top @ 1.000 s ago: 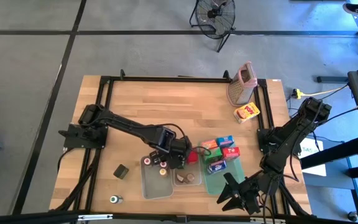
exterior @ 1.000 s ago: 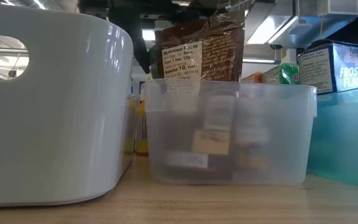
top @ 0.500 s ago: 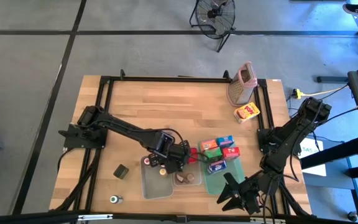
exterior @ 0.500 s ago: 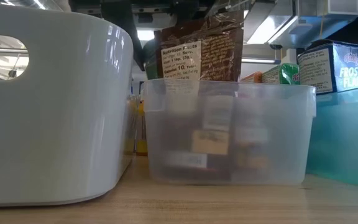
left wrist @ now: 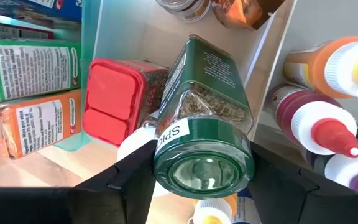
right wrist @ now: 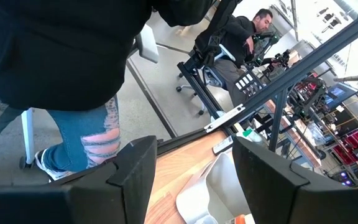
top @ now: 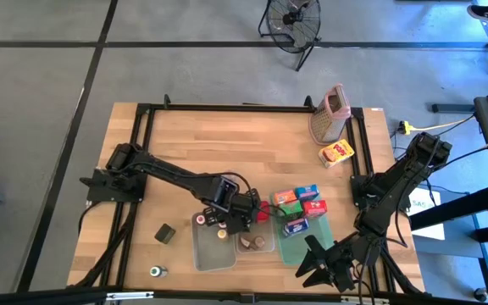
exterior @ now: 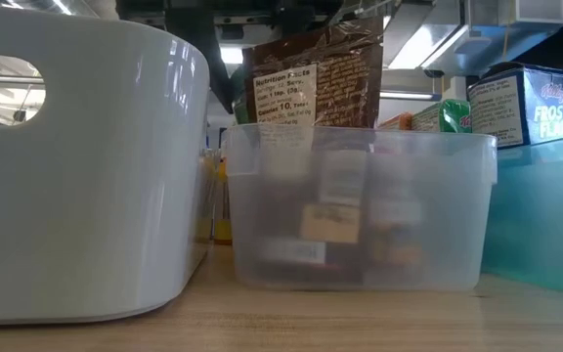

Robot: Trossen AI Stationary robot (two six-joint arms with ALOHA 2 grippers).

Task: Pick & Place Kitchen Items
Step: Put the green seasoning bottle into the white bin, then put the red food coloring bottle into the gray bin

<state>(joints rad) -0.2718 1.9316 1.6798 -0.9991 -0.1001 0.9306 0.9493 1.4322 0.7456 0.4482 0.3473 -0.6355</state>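
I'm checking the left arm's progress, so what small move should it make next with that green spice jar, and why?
Probably ease the green spice jar lower into the clear tub before letting go. The left gripper holds it by its lid, tilted above the tub beside a red-lidded jar, not yet resting on anything. The right gripper waits open off the table's near edge.

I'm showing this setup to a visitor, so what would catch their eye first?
Probably the left gripper clamped on a green spice jar, over the clear tubs near the table's front. Next, the colourful cartons on the green tray, and the metal grater at the back right corner.
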